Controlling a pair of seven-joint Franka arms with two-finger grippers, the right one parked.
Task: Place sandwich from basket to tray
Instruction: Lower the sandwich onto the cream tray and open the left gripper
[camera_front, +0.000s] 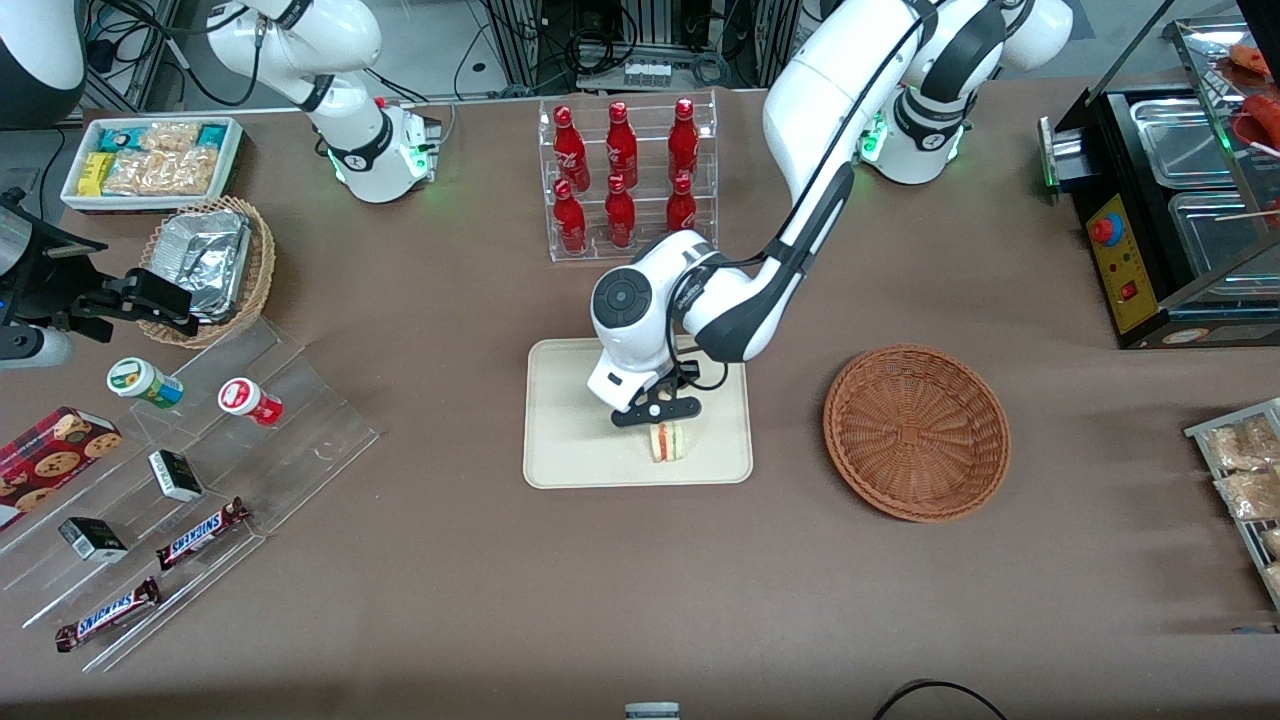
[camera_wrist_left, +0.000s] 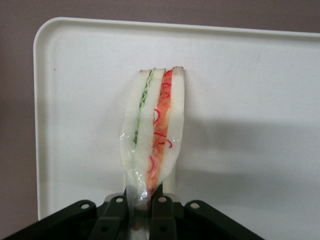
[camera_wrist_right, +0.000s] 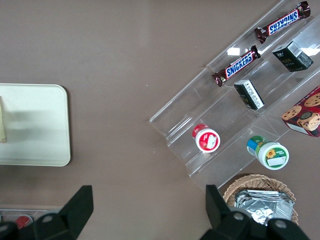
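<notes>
I see the sandwich (camera_wrist_left: 154, 132), a plastic-wrapped wedge with green and orange layers, standing on edge on the smooth cream tray (camera_front: 570, 460). My claw (camera_wrist_left: 143, 205) is clamped on its near end. The round woven basket (camera_front: 916, 432) sits apart toward the working arm's end of the brown table (camera_front: 450, 560).

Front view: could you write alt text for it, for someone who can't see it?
A white robot arm's end effector holds a sandwich on a cream tray, shut on it. An empty brown wicker basket sits beside the tray, and red bottles stand farther from the camera.
</notes>
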